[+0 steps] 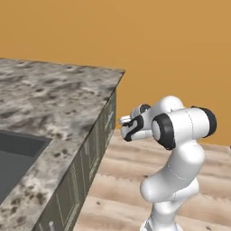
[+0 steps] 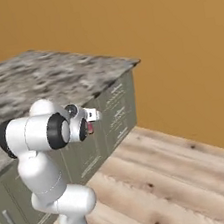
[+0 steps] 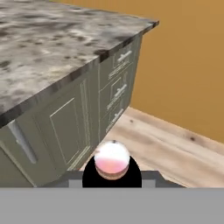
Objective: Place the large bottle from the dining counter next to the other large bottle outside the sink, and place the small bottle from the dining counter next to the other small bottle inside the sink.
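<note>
The gripper [image 2: 89,121] is clamped on a small red-and-white bottle [image 3: 112,159], carried off the counter [image 1: 54,99]. Placement in the sink [image 1: 18,158] appears outstanding.

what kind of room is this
Most likely a kitchen: a mottled stone countertop on sage-green cabinets with drawers, a dark sink basin set into it, and a wooden plank floor.

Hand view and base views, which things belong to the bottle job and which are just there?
Job: sink; stone counter around it; end effector, shut on a pink-topped round item, probably a bottle.
Just there: cabinet drawers; wooden floor; orange wall.
</note>
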You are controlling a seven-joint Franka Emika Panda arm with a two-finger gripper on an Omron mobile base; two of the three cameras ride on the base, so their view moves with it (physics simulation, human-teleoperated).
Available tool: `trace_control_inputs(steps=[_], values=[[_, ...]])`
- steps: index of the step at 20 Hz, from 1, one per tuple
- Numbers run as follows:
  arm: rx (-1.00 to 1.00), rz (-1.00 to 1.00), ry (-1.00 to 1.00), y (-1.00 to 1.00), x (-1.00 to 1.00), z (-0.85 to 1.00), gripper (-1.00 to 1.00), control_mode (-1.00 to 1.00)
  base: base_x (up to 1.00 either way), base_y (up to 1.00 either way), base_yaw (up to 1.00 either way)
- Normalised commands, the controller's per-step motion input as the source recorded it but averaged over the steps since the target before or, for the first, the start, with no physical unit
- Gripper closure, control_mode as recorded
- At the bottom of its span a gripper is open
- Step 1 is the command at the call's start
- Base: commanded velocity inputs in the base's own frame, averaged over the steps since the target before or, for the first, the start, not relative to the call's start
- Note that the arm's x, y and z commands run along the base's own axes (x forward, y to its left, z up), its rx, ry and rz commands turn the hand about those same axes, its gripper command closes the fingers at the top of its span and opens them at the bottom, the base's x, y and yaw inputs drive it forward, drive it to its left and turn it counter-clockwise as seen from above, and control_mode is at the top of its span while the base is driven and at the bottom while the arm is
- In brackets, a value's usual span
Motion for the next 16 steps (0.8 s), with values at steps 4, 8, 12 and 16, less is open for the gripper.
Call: trace_control_inputs(steps=[4,8,12,16], values=[[0.0,0.0,0.0,0.0,0.0,0.0,1.0,1.0,0.38,-0.15,0.55],[0.0,0.0,0.0,0.0,0.0,0.0,1.0,1.0,0.0,0.0,0.45],[0.0,0.0,0.0,0.0,0.0,0.0,1.0,1.0,0.02,0.0,0.41],[0.0,0.0,0.0,0.0,0.0,0.0,1.0,1.0,0.11,0.0,0.39]])
